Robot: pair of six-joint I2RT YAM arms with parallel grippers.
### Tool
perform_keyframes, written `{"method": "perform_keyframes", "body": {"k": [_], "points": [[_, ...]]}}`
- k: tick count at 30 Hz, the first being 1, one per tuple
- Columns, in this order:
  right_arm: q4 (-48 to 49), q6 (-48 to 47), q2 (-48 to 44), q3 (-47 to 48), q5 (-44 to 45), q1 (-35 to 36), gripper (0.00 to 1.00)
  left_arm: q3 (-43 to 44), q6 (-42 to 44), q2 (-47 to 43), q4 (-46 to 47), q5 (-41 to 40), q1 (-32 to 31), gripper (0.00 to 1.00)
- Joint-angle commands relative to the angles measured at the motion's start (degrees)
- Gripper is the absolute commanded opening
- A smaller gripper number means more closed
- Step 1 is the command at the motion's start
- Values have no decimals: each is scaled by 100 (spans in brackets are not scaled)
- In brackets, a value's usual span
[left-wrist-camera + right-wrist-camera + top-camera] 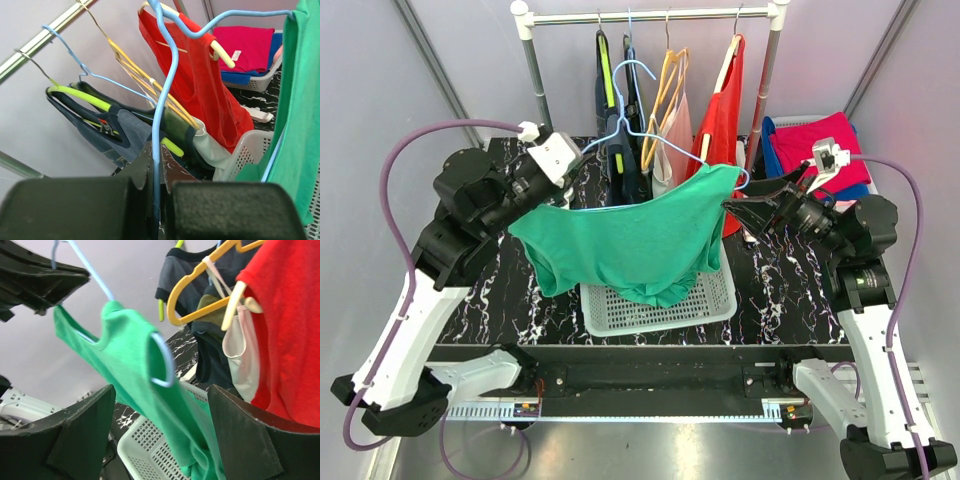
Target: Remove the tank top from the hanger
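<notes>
The green tank top (625,240) hangs on a light blue wire hanger (630,115) above the white basket. My left gripper (568,196) is shut on the hanger's wire at its left end; in the left wrist view the blue wire (158,125) runs up from between the closed jaws of this gripper (158,172), with the tank top (300,100) at the right edge. My right gripper (733,206) is open at the tank top's right shoulder. Seen from the right wrist, its gripper (160,415) stands wide on either side of the green cloth (130,355) and the hanger's end loop (167,370), touching neither.
A white perforated basket (720,300) sits on the black marble table under the tank top. Behind it a clothes rail (650,15) carries several hangers with dark, pale and red garments (720,130). A second basket of folded pink and blue clothes (815,145) stands at the back right.
</notes>
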Motion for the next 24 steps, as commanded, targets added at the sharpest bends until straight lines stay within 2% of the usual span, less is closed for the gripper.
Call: {"method": "perform_keyframes", "body": {"k": [1, 2, 6, 15, 18, 19, 22, 24], "points": [[591, 286, 56, -108, -326, 156, 79, 257, -225, 90, 316, 84, -45, 0], [696, 304, 65, -125, -352, 174, 73, 258, -225, 99, 325, 75, -45, 0], [671, 278, 205, -161, -370, 288, 58, 328, -252, 152, 307, 66, -45, 0], [732, 243, 329, -450, -326, 402, 45, 600, -304, 275, 325, 74, -45, 0], [645, 112, 285, -416, -221, 402, 35, 574, -313, 275, 307, 75, -45, 0], [523, 58, 267, -389, -160, 402, 27, 557, -305, 266, 307, 66, -45, 0], [451, -47, 162, -336, 60, 402, 14, 486, -304, 231, 316, 66, -45, 0], [469, -39, 109, -310, 166, 402, 8, 442, -305, 196, 316, 75, -45, 0]]}}
